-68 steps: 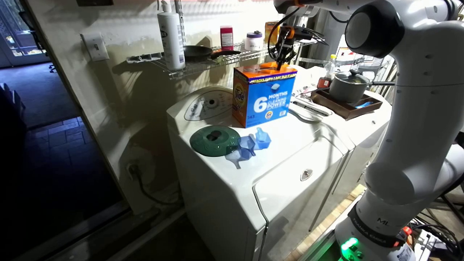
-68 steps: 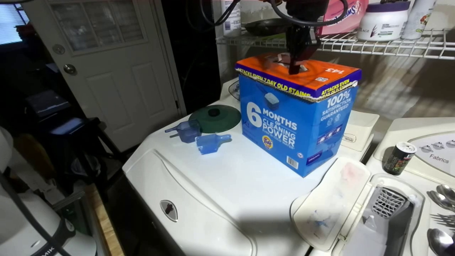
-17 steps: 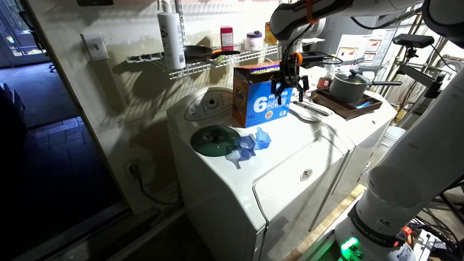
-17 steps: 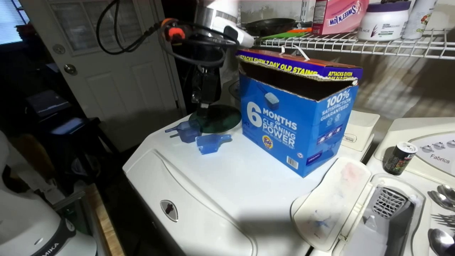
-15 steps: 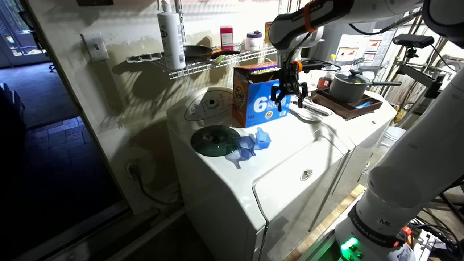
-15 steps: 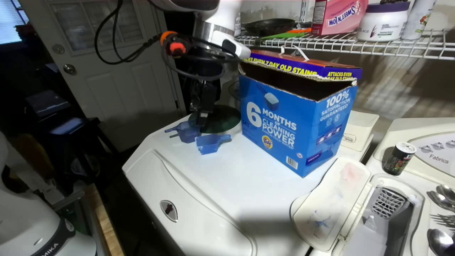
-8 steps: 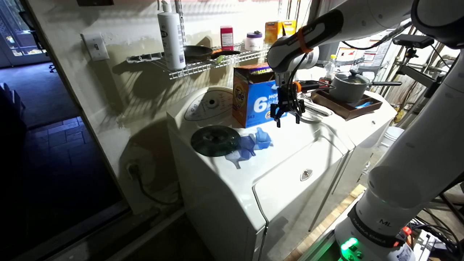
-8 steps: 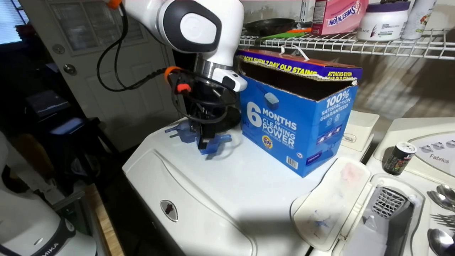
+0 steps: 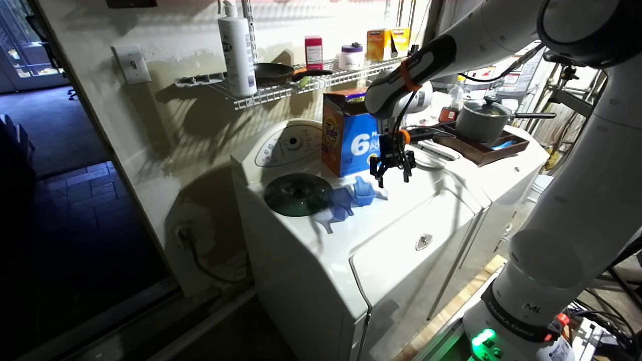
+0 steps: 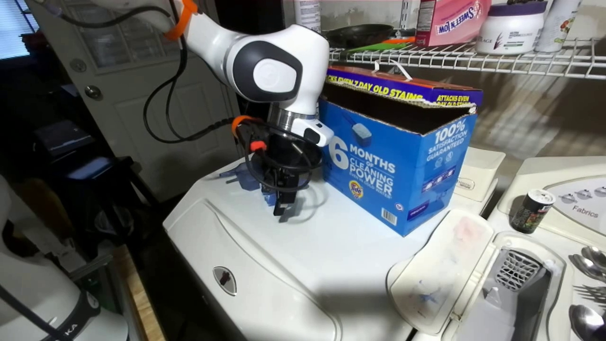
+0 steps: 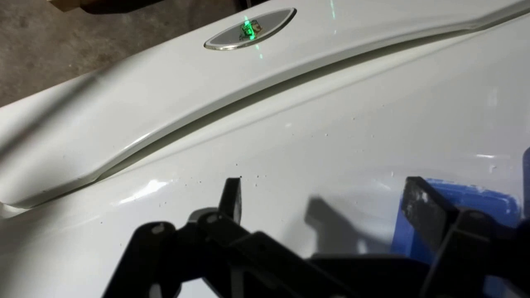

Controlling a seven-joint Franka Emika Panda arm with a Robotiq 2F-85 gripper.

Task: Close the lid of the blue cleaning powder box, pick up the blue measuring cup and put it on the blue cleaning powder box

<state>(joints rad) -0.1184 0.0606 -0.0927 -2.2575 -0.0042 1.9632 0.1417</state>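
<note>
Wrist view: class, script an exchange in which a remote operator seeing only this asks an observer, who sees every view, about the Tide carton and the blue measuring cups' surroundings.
Operator: I can't see the Tide carton. Is its lid shut?
Observer: No, in an exterior view its front edge stands raised above the opening.
Operator: What else lies beside the blue measuring cups?
Observer: In an exterior view, a dark-green disc lies by the pair.

In an exterior view, a shadow-striped wall point(image 9: 190, 55) stands upper centre, bluish floor point(image 9: 55, 120) at left; in an exterior view, a door point(image 10: 120, 116) and bright window point(image 10: 13, 35) stand upper left.
</note>
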